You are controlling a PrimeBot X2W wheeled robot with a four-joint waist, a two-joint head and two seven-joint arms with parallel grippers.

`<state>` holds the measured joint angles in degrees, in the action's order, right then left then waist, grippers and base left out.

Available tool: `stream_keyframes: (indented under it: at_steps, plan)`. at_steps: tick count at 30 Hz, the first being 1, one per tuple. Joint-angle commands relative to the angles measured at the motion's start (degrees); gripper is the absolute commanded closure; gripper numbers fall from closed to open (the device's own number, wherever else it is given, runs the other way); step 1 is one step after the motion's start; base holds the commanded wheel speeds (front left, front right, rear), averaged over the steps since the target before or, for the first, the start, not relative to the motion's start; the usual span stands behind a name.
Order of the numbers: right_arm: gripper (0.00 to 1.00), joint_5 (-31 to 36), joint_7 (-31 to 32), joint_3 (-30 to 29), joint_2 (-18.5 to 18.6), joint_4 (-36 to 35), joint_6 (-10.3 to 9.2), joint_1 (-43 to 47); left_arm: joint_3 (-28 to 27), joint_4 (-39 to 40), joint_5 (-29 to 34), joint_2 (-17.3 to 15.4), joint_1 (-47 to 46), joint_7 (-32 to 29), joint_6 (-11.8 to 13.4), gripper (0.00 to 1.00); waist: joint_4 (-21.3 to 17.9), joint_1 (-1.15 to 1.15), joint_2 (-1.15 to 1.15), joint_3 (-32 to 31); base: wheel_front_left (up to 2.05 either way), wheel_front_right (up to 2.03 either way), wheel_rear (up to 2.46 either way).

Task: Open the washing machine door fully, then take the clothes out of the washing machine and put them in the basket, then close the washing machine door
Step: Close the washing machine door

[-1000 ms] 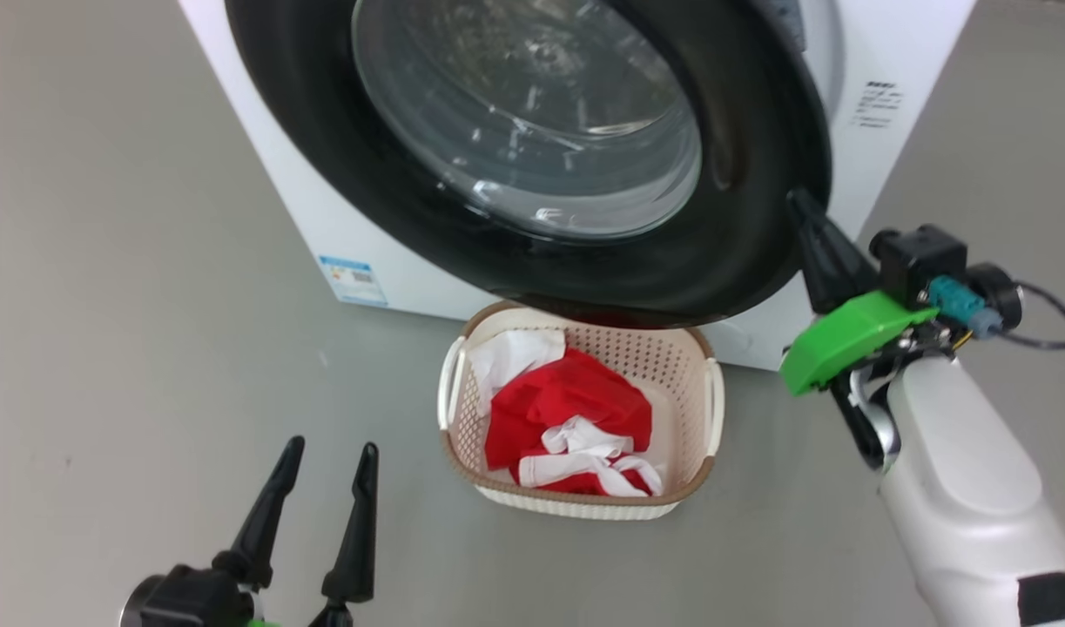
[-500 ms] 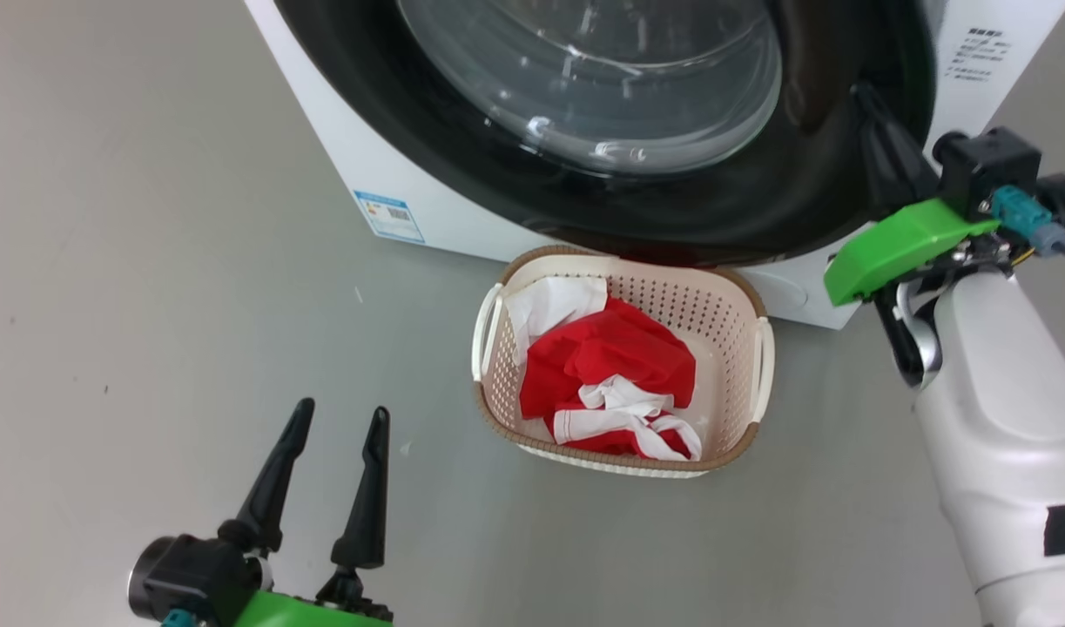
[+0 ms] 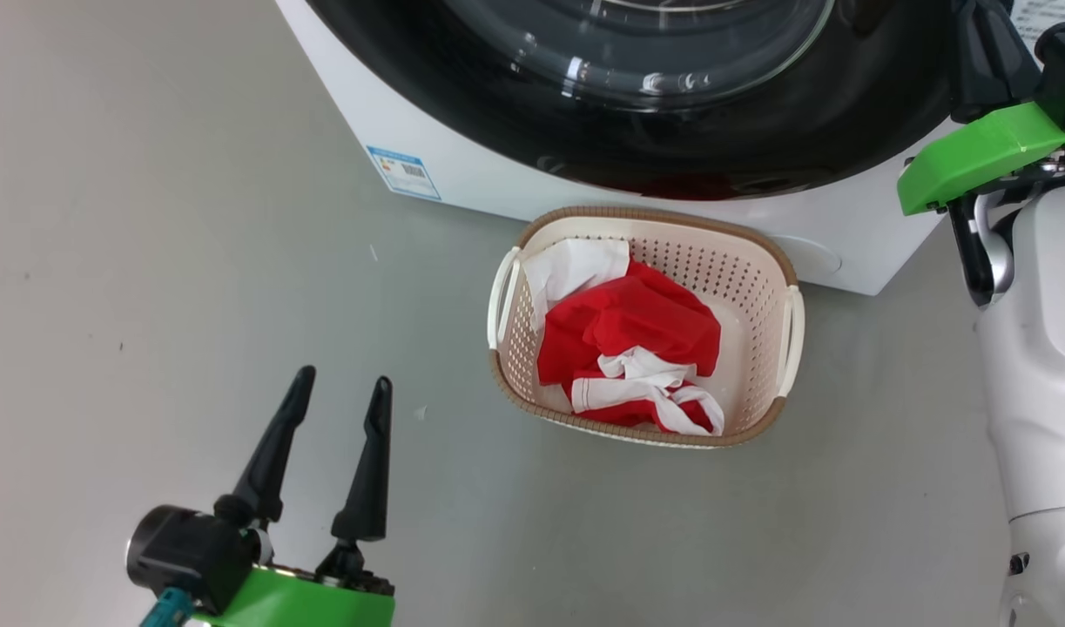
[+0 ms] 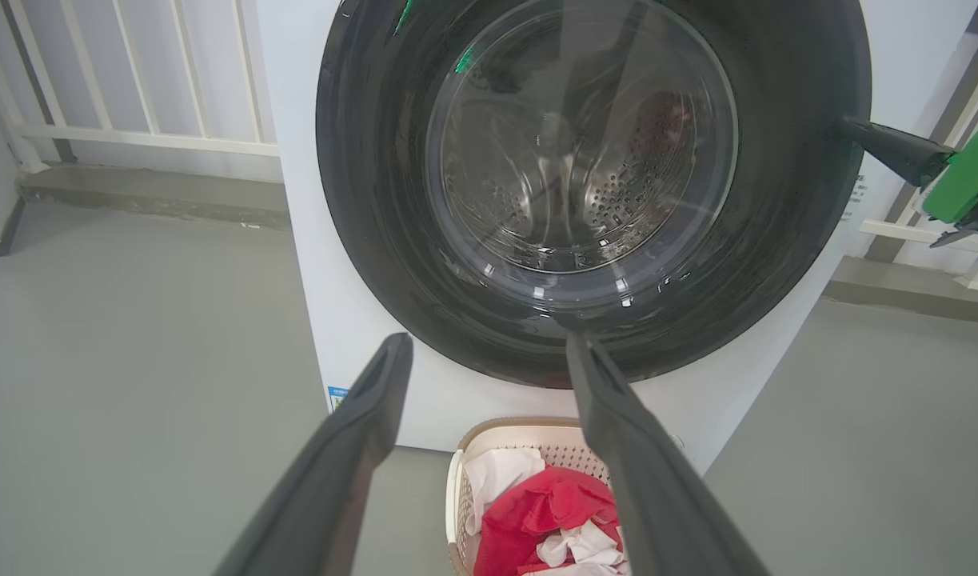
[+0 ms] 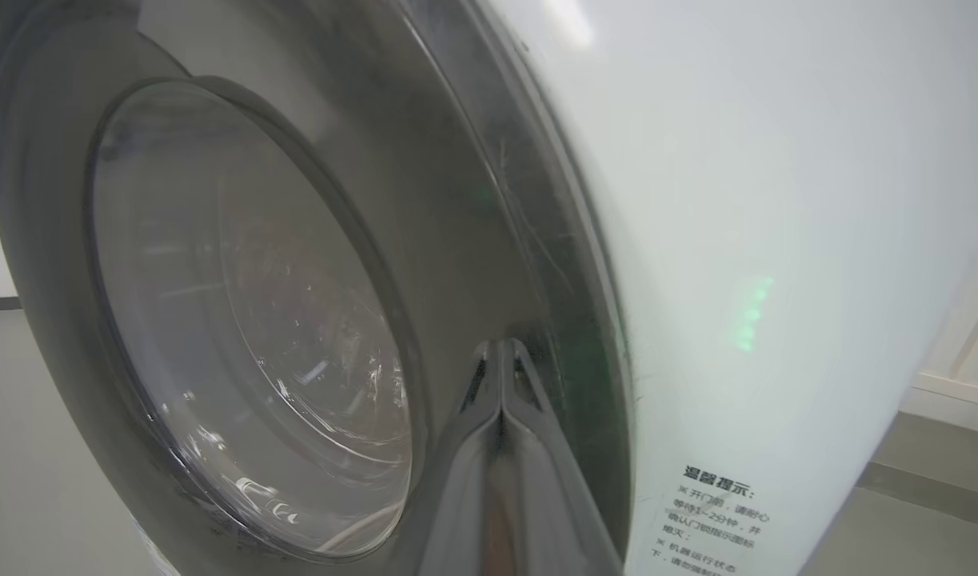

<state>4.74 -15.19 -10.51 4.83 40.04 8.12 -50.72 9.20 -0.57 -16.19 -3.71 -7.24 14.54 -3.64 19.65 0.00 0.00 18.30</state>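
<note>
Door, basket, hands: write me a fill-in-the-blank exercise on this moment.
The left hand is ____, holding nothing.
The right hand, shut, has its tips at the door's ____ rim.
The clothes in the basket are white and ____.
Missing: open; black; red.

glossy black washing machine door point(image 3: 497, 131) with clear glass, perforated plastic basket point(image 3: 758, 287), soft red cloth clothes point(image 3: 636, 326).

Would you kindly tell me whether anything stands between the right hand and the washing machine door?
Nothing visible does. The shut right hand appears to rest its tips on the rim of the washing machine door. The basket holding the clothes stands on the floor below the door, clear of both.
</note>
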Motion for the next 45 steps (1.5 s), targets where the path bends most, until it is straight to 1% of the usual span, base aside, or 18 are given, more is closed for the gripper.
stream_keyframes:
  at_steps: [1,9,13,17,18,19,25,30,31,36,45]
  plan:
    - [1.00,0.4,0.2,-0.5,0.1,-1.4,-0.64,-3.2,-2.3,1.5,0.5,-0.6,-1.1,0.5,-0.5,0.00,0.2,0.00,0.00,0.6,0.00,0.00,0.00]
    - [1.00,1.0,0.2,-1.0,-0.7,-1.4,-0.64,-3.3,-3.7,0.9,1.0,-0.1,-1.5,0.5,-0.9,0.00,-0.5,0.00,0.00,0.9,0.00,0.00,0.00]
    - [1.00,0.0,0.2,0.7,-1.3,-1.7,-0.64,-2.0,-5.0,0.7,1.3,-0.2,-1.5,0.5,-1.0,0.00,-1.6,0.00,0.00,0.3,0.00,0.00,0.00]
    - [1.00,-2.0,0.2,2.4,-1.8,-3.8,-0.64,0.3,-5.7,0.6,1.1,0.0,-1.4,0.5,-1.1,0.00,-3.2,0.00,0.00,-0.6,0.00,0.00,0.00]
    - [0.61,-2.6,0.2,2.9,-1.8,-4.5,-0.64,1.1,-5.8,0.5,0.9,0.0,-1.4,0.5,-1.1,0.00,-3.7,0.00,0.00,-0.8,0.00,0.00,0.00]
    - [0.00,-3.2,0.2,3.5,-1.9,-5.2,-0.64,1.9,-5.9,0.4,0.7,0.1,-1.4,0.5,-1.1,0.00,-4.2,0.00,0.00,-1.1,0.00,0.00,0.00]
    - [0.00,-8.1,0.2,9.0,-1.9,-9.0,-0.64,7.7,-6.4,-0.2,0.2,0.3,-1.3,0.5,-0.9,0.00,-7.3,0.00,0.00,-3.3,0.00,0.00,0.00]
    - [0.00,-11.5,0.2,10.5,-1.9,-13.2,-0.64,13.7,-7.1,-0.4,-0.4,0.4,-0.9,0.5,-0.4,0.00,-10.2,0.00,0.00,-5.3,0.00,0.00,0.00]
    - [0.00,-11.5,0.2,10.5,-1.9,-13.2,-0.64,13.7,-7.1,-0.4,-0.4,0.4,-0.9,0.5,-0.4,0.00,-10.2,0.00,0.00,-5.3,0.00,0.00,0.00]
    - [0.00,-13.3,0.2,10.6,-1.9,-17.0,-0.64,20.2,-7.8,-0.3,-1.1,0.5,0.0,0.5,-0.2,0.00,-13.2,0.00,0.00,-6.9,0.00,0.00,0.00]
    - [0.00,-12.2,0.2,8.6,-1.9,-21.3,-0.64,29.0,-8.4,-0.8,-1.4,0.6,1.3,0.5,-0.3,0.00,-16.9,0.00,0.00,-10.1,0.00,0.00,0.00]
